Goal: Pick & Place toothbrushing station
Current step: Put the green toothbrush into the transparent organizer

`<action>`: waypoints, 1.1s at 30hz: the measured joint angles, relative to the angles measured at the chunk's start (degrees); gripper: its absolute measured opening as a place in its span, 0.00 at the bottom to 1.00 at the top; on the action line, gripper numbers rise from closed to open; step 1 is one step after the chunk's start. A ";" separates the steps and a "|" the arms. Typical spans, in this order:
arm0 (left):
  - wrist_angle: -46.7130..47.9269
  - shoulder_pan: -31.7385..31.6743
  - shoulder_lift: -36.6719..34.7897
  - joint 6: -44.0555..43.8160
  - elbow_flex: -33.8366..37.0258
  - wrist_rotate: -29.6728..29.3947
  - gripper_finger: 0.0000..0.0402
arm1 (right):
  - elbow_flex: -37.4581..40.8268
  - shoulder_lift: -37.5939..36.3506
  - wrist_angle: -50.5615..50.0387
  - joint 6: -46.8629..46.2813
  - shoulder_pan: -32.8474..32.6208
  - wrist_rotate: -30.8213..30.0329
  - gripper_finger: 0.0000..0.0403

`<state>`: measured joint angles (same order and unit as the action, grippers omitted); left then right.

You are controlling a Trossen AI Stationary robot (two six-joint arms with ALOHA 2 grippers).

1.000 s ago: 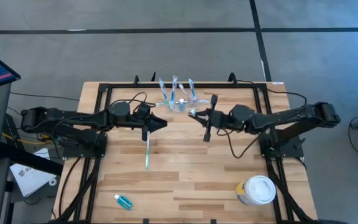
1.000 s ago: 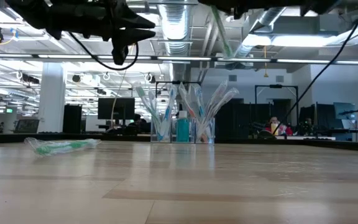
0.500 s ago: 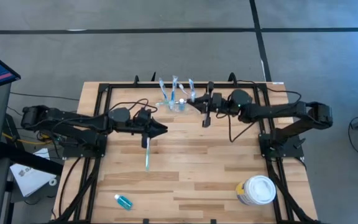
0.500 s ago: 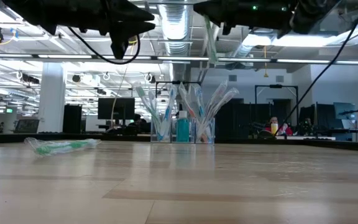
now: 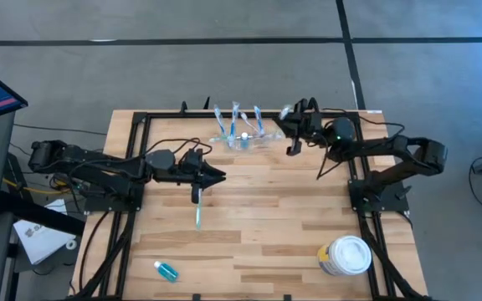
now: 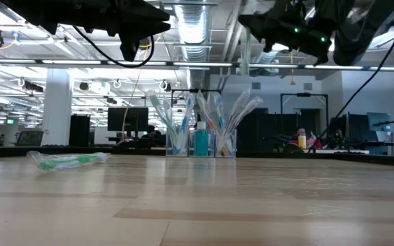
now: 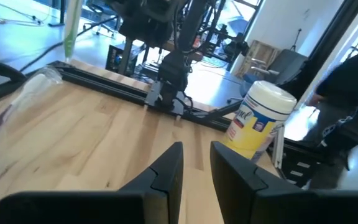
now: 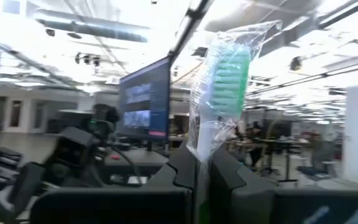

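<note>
Near bench [image 5: 258, 242] edge: white-lidded tub [image 5: 345, 255] and small blue bottle [image 5: 166, 270]. Mid-bench: left claw [image 5: 216, 174] hovers, fingers narrowly apart, empty, above a wrapped toothbrush [image 5: 198, 207]. Far edge: clear toothbrushing station [image 5: 239, 138], outline hard to make out. Right claw [image 5: 284, 117] beside it, clamped on a wrapped green toothbrush [image 8: 219, 93], handle hidden.

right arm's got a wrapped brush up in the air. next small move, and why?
Probably carry it toward the toothbrushing station and lower it in. The right claw is shut on a wrapped toothbrush, raised near the table's back edge beside the station, which already holds several brushes. The left claw hangs above mid-table, holding nothing.
</note>
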<state>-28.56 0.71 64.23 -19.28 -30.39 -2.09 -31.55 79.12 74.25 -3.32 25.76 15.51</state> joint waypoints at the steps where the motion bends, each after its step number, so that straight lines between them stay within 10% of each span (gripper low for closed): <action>1: 0.00 0.00 0.00 0.51 0.00 -0.12 0.19 | 0.62 0.46 1.55 -0.21 0.72 -0.01 0.01; 33: -0.09 0.13 0.00 2.99 0.07 -2.60 0.19 | -11.97 30.35 15.66 -9.21 11.17 5.70 0.01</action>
<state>-28.64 0.84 64.23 -16.29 -30.33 -4.69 -43.52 109.47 89.90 -12.54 36.93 21.20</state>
